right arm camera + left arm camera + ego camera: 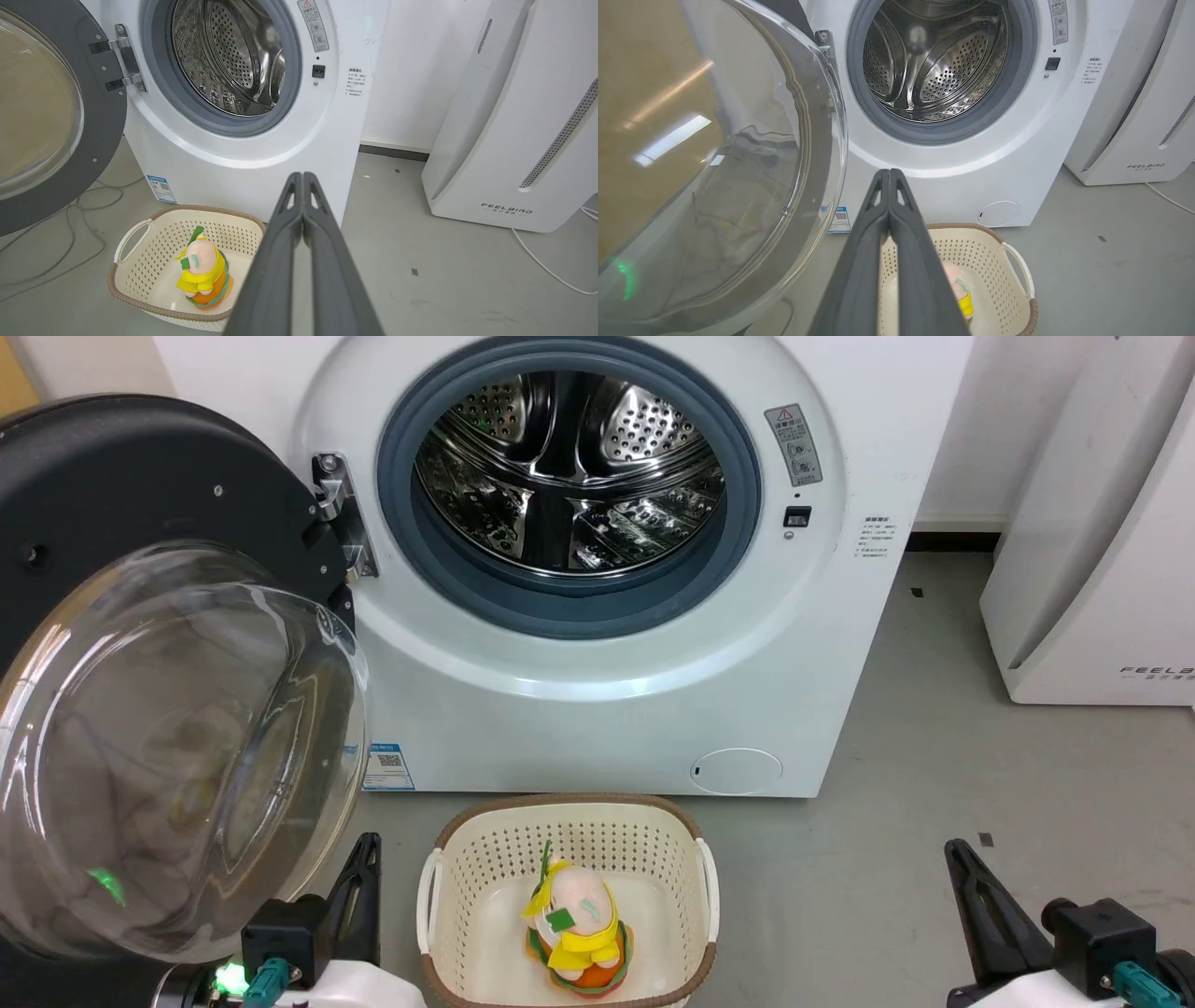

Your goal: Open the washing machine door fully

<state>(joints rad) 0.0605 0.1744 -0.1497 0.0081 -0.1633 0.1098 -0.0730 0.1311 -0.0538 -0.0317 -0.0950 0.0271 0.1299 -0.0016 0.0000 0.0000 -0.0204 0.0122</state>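
The washing machine (597,709) is a white front-loader with a grey gasket and a bare steel drum (569,476). Its washing machine door (140,616) stands swung out to the left on its hinge (336,513), black back and bulging glass bowl facing me; it also shows as the door (714,177) and the door (51,116). My left gripper (366,845) is shut and empty just right of the glass bowl's lower edge, seen again as the left gripper (889,173). My right gripper (954,849) is shut and empty at the lower right, fingertips meeting at the right gripper (302,176).
A cream laundry basket (448,859) with a yellow plush toy (579,924) sits on the grey floor before the machine. A white appliance (1102,569) with grey lettering stands to the right. Cables (60,224) lie on the floor under the door.
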